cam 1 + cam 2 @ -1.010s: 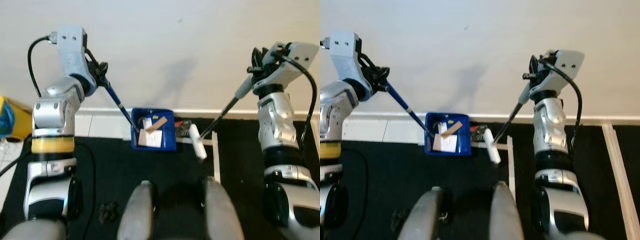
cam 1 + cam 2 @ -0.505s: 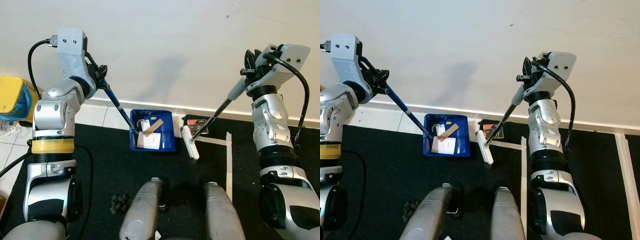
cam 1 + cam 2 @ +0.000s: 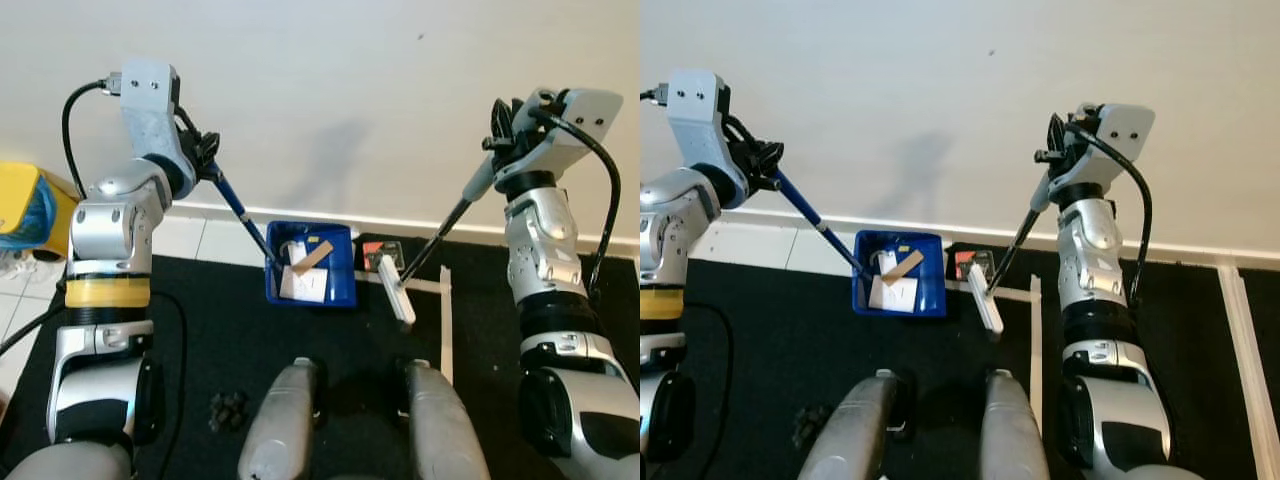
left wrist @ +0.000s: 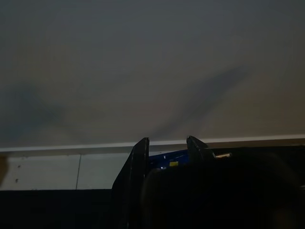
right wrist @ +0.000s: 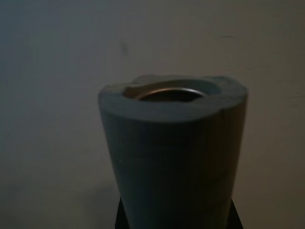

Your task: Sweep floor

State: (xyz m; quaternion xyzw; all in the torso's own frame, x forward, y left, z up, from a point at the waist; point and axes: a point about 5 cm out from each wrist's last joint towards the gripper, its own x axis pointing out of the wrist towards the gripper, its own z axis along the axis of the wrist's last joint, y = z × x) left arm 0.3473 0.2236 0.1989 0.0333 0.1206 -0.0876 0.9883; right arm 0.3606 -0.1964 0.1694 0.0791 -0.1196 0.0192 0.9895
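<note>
Since half a second ago the broom head (image 3: 397,291) has swung from beside the dustpan's right rim out toward the white tape strip (image 3: 445,325), though the whole view has shifted a little too.

Both arms are raised with elbows bent, wrists near the pale wall. The left gripper (image 3: 207,160) is clenched on the blue dustpan handle (image 3: 240,211), which slants down and inward to the blue dustpan (image 3: 342,275). The dustpan sits on the black mat at the foot of the wall and holds white paper scraps (image 3: 302,283) and a tan strip (image 3: 312,254).

The right gripper (image 3: 503,135) grips the grey end of the broom handle (image 3: 448,221); the right wrist view looks down that grey grip (image 5: 174,157). The black shaft slopes down to the white broom head, which lies on the mat just right of the dustpan, near a small red and black packet (image 3: 385,254).

Dark crumbs (image 3: 228,407) lie on the mat by the robot's left leg. White tiles and a yellow bin (image 3: 22,215) border the mat on the left.
</note>
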